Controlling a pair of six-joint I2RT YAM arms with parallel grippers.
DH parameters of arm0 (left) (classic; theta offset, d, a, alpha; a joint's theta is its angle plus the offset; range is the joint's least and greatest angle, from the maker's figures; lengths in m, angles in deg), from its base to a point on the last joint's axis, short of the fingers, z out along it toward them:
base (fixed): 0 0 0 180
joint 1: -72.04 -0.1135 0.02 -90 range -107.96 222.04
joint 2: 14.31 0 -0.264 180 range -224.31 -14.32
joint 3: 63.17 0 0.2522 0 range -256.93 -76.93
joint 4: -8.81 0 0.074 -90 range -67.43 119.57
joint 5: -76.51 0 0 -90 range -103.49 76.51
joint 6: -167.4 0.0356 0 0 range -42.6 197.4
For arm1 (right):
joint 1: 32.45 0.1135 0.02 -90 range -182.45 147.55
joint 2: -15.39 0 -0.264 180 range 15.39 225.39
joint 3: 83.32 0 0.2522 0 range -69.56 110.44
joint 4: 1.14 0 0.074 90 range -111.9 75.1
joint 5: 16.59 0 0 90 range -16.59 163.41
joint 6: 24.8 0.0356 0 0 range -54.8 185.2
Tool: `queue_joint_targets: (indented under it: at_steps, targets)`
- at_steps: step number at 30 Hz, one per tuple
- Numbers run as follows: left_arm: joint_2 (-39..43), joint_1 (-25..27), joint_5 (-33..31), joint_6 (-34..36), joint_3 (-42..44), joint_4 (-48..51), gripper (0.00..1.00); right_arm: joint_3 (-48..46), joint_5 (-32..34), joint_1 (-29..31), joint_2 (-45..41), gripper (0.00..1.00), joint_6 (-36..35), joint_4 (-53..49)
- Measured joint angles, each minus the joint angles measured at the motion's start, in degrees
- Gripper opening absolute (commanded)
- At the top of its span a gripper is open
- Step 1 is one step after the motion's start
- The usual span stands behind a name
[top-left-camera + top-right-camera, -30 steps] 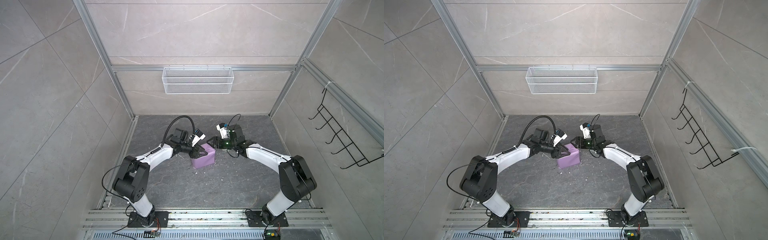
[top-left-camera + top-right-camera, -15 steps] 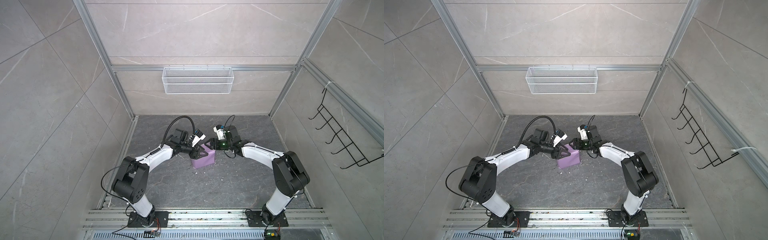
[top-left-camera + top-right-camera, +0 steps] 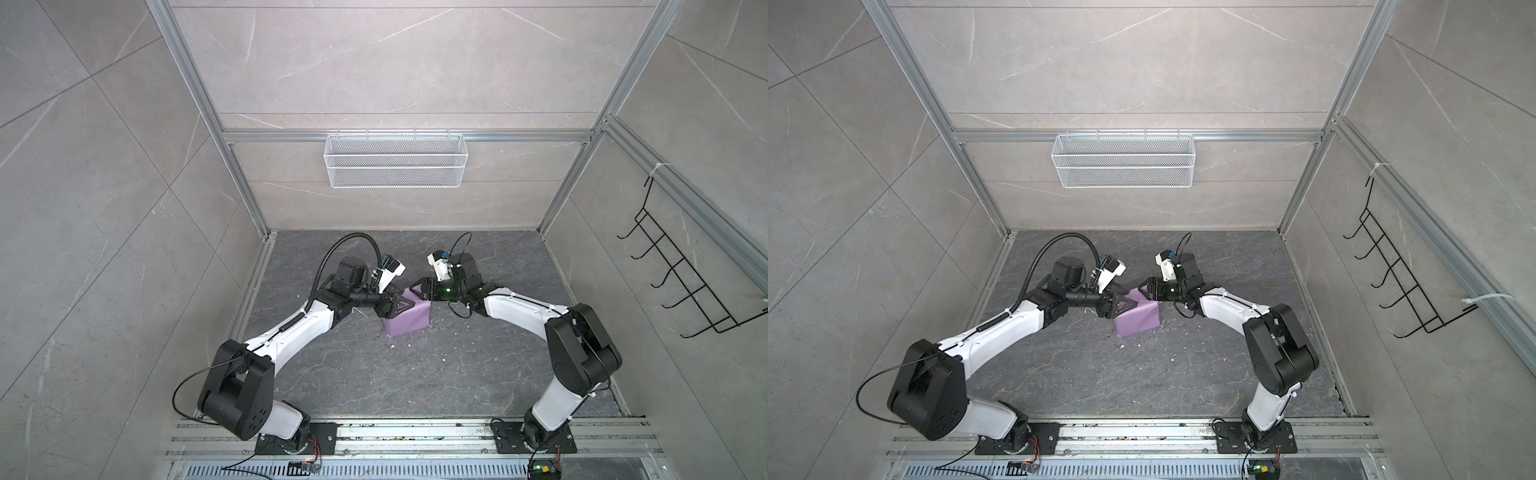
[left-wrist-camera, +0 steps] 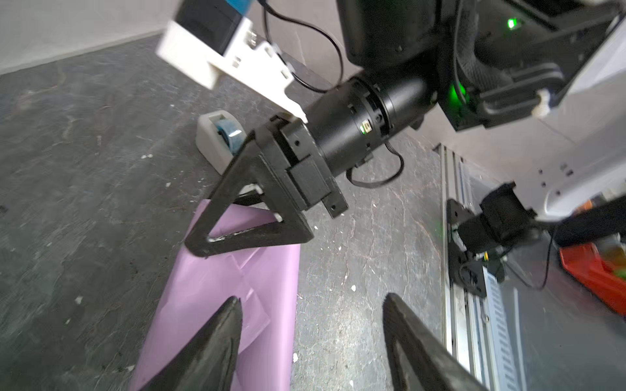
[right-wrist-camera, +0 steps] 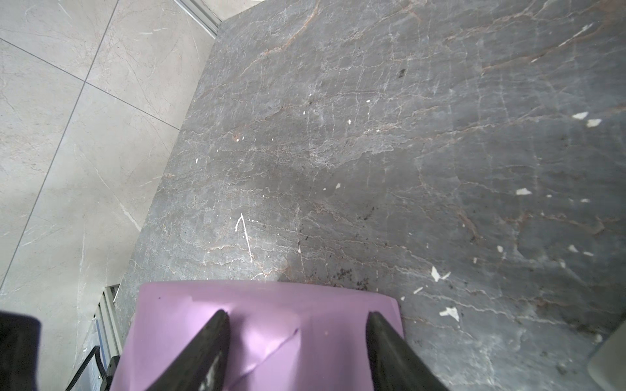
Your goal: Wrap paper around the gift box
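Paper (image 3: pixel 409 324): likely light, crease-prone, covering hidden gift box; grip firm box edges. Left gripper (image 4: pixel 311 301), right gripper (image 5: pixel 297 314): fingers apart.

Near half of worktop (image 3: pixel 374 374) open between the two arm bases, only small white scraps there; far strip behind the grippers bare up to the far wall; middle blocked by the block in lilac paper (image 3: pixel 409 322); left gripper (image 3: pixel 405 304) at its left top, right gripper (image 3: pixel 417 287) at its far top, tips near each other, little gap between; both with fingers (image 4: pixel 216 345) spread; block's near and right sides unobstructed; tape dispenser (image 4: pixel 218 142) just beyond right gripper, hidden in both top views; left elbow fills the left edge; narrow lane along right wall; wire basket (image 3: pixel 395 166) high on far wall, hook rack (image 3: pixel 681 282) on right wall, both well apart from the arms
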Motion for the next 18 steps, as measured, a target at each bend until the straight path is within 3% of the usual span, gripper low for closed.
queue_joint_targets:
  at_steps: [8, 18]
  targets:
    - [-1.38, -1.22, -17.68, -5.66, -0.79, 1.70, 0.86, -0.02, 0.00, 0.00, -0.02, 0.64, -0.02, 0.13]
    - [-9.03, -1.44, -21.90, -7.65, -3.87, 5.14, 0.86, -0.07, 0.02, 0.00, -0.22, 0.64, -0.26, -0.09]
